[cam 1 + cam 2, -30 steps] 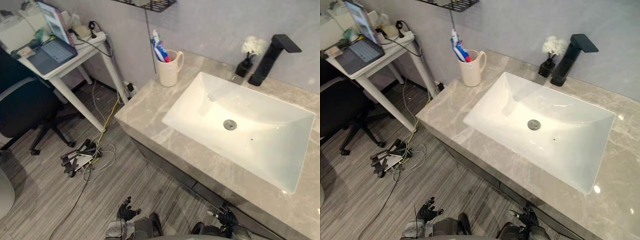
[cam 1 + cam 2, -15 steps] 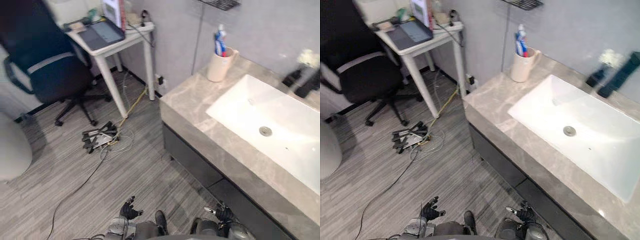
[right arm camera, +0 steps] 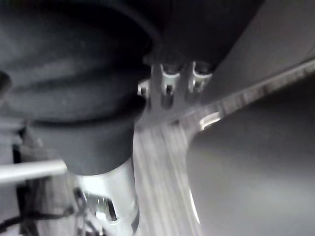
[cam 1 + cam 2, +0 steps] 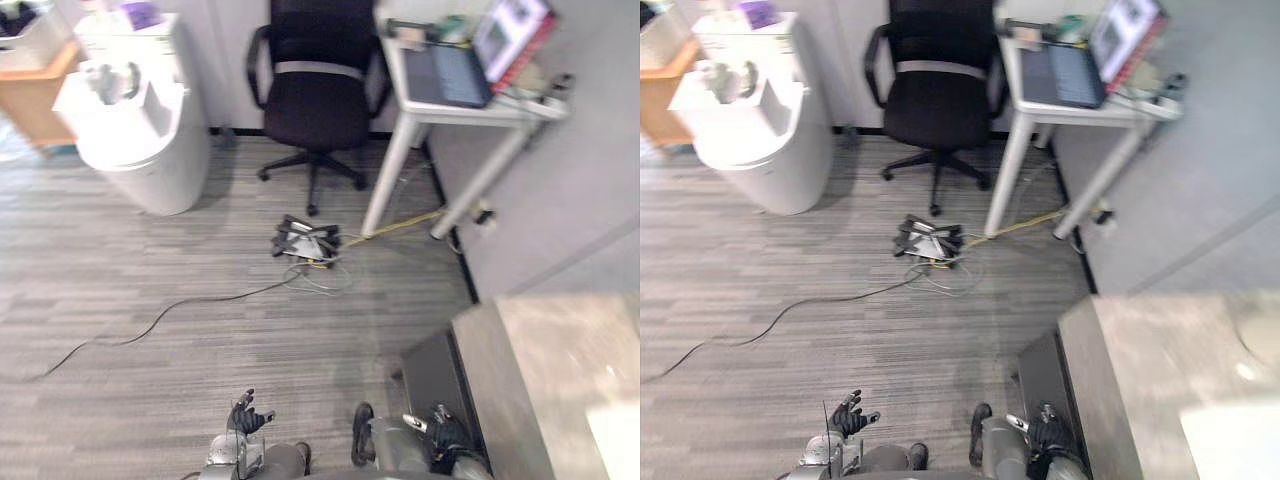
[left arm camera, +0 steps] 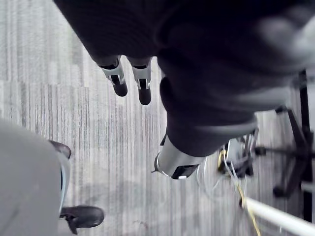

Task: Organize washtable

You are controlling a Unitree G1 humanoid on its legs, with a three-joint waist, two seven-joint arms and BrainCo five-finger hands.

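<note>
— Largest first?

— Grey plank floor [image 4: 150, 290], running under everything. Then the marble bench [image 4: 555, 350], the thing to tidy, set against the wall at the floor's right edge. Near corner just beside the right hand [image 4: 440, 437], dark cabinet front [image 4: 435, 372] under the top.

— Farther off?

— White toilet [image 4: 140, 150] at the floor's far left. Black office chair [image 4: 315, 100] beside it. After that a white bench [image 4: 392, 180] by the wall, carrying an open laptop [image 4: 450, 75] near its middle.

— Anything smaller?

— Wi-Fi router [image 4: 308, 240], lying on the floor between the chair and the marble bench, near the white bench's leg.

— And the hands?

— Left hand [image 4: 243, 418] low over bare floor, well apart from the marble bench. Fingers [image 5: 118, 83] straight and slightly spread, holding nothing. Right hand close beside the cabinet front. Fingers [image 3: 167, 93] loosely straight, holding nothing either.
</note>
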